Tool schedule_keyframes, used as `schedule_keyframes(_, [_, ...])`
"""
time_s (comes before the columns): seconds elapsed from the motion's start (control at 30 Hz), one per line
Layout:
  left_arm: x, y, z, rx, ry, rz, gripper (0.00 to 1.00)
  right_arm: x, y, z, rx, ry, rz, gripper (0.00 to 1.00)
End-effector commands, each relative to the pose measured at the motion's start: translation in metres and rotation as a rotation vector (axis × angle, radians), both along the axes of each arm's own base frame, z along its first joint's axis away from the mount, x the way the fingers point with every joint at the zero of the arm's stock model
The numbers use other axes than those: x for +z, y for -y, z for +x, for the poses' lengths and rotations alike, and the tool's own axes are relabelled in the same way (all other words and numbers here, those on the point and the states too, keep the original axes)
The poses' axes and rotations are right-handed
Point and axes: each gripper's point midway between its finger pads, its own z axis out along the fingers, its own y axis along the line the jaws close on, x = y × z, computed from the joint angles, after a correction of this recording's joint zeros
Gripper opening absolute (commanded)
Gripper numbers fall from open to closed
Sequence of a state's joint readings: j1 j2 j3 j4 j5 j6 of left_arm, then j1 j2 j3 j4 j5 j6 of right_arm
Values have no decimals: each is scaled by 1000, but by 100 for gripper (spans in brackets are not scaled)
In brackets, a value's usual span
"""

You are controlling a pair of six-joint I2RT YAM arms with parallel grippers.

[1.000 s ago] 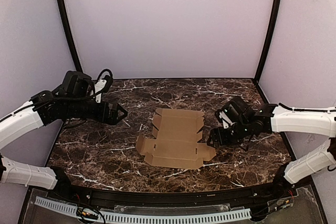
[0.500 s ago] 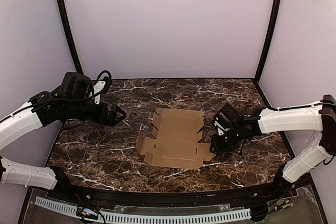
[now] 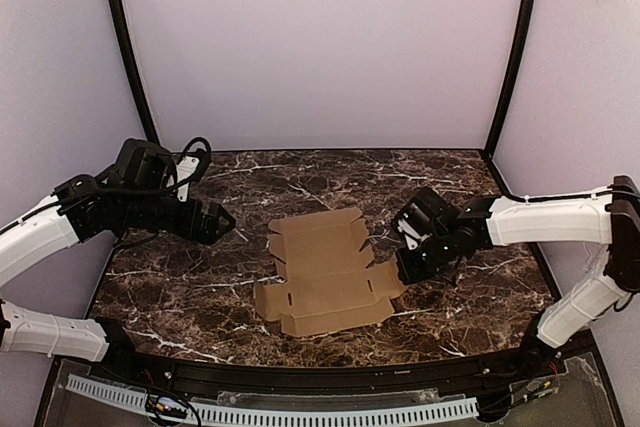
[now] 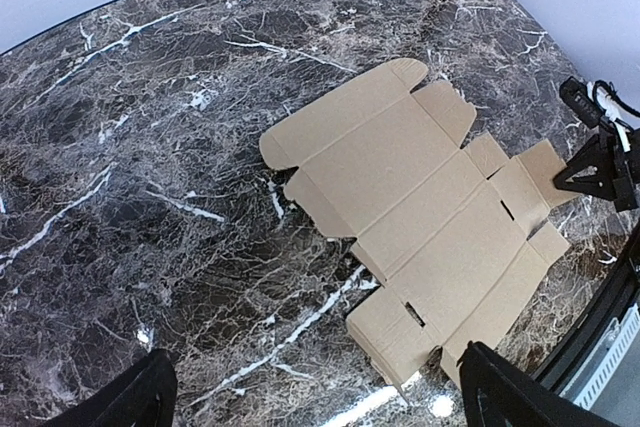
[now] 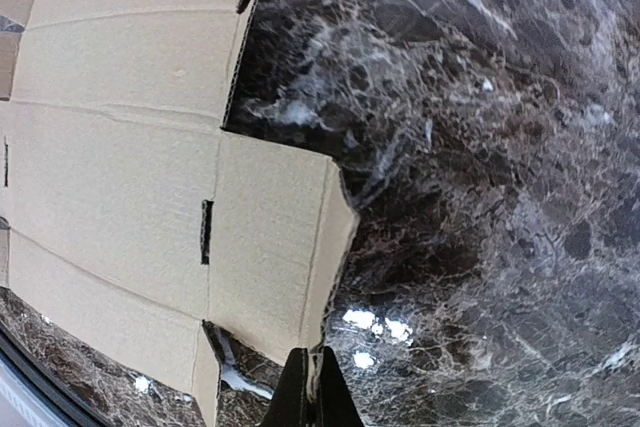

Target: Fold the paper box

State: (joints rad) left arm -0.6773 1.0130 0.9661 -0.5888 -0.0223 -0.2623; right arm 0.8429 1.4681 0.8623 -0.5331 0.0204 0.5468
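Observation:
The paper box (image 3: 320, 272) lies flat and unfolded on the dark marble table (image 3: 200, 287), a plain brown die-cut sheet with flaps and slots. My right gripper (image 3: 403, 272) sits low at the sheet's right side, shut on the edge of the right flap. In the right wrist view its fingertips (image 5: 312, 387) pinch the flap's corner of the paper box (image 5: 130, 197). My left gripper (image 3: 225, 222) hovers left of the sheet, open and apart from it. In the left wrist view the paper box (image 4: 420, 207) lies ahead of my open left gripper (image 4: 320, 392), whose fingers (image 4: 140, 397) hold nothing.
Pale walls enclose the table on three sides, with black posts (image 3: 125, 47) at the back corners. A black rail and a white cable chain (image 3: 300, 412) run along the near edge. Bare marble surrounds the sheet.
My right gripper has closed on the sheet's right flap and moved left; the sheet slid left and turned slightly. The left gripper drew back a little to the left.

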Motion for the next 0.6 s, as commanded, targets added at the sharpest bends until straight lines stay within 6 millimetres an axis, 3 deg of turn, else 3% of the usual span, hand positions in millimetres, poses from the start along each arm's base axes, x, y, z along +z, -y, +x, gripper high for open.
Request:
schedule_keyframes(0.0, [10,-8,-5,-11,20,40,100,21,-17,12,178,95,-25,0])
schedule_keyframes(0.27, [21,-11,-7,-41,38,80,100,59,-50,24,609,292,-52,0])
schedule_keyframes(0.4, [27,-11,-7,-58,43,98,100,59,-64,16,895,341,-66,0])
schedule_keyframes(0.57, [29,-8,-8,-72,32,94,100,57,-65,42,1063,407,-232,0])
